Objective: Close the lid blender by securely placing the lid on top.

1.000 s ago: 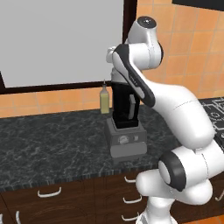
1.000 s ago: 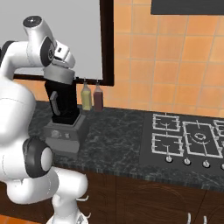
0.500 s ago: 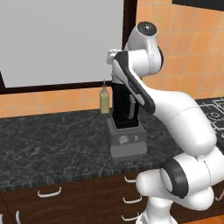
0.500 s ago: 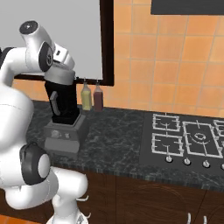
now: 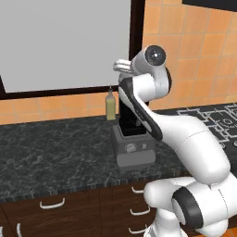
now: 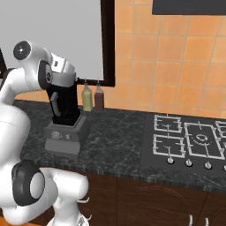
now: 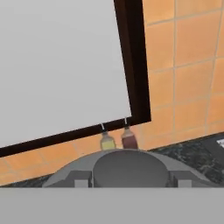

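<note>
Hovering above the jar, the end effector point(image 5: 121, 66) sits at the top of the white arm, and whether its fingers are spread or closed on anything I cannot tell. In the hand view a round light-grey lid point(image 7: 130, 169) fills the bottom centre, right under the camera; whether it is gripped or already resting on the jar is not clear. Directly below stands the blender with its boxy grey base and tall black jar point(image 6: 65, 119) on the dark speckled tabletop point(image 6: 119, 143). By my reading, this is the placing step. Next call: centre the lid over the jar mouth, then press straight down until it seats. Behind, a slim yellowish bottle point(image 6: 87, 98) and a dark red bottle point(image 6: 99, 99) stand side by side against the orange tiled wall point(image 6: 176, 53).
</note>
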You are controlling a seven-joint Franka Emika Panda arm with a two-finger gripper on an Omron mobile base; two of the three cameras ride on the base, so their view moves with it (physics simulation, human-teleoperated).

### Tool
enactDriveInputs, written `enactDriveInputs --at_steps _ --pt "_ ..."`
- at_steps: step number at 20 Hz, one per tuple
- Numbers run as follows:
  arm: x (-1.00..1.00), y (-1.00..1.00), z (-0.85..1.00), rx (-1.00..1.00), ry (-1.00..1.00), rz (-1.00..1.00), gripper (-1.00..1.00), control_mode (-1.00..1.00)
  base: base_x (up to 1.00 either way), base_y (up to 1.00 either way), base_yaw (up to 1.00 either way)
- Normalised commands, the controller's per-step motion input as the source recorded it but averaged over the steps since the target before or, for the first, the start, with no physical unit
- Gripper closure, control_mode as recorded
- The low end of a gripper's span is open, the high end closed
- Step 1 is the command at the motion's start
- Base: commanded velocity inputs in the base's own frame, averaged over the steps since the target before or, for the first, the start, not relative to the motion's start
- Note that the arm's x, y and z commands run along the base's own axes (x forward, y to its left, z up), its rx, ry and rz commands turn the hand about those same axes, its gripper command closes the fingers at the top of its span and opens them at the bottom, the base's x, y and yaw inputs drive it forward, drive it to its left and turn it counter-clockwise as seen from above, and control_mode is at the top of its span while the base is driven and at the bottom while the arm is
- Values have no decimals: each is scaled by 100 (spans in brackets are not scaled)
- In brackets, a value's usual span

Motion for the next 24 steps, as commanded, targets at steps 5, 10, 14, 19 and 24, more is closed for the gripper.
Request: enactDriveInputs --at_steps 5,10,14,19,24 --pt "0 36 0 -2 -26 -4 100 -100 0 0 0" --pt "0 42 7 -9 -13 -9 100 -100 0 0 0" --pt "0 27 14 -14 -8 -13 100 -100 0 0 0" --pt "1 -12 1 -6 -1 -9 100 -100 0 0 0" --pt "13 -19 0 0 -3 -5 100 -100 0 0 0"
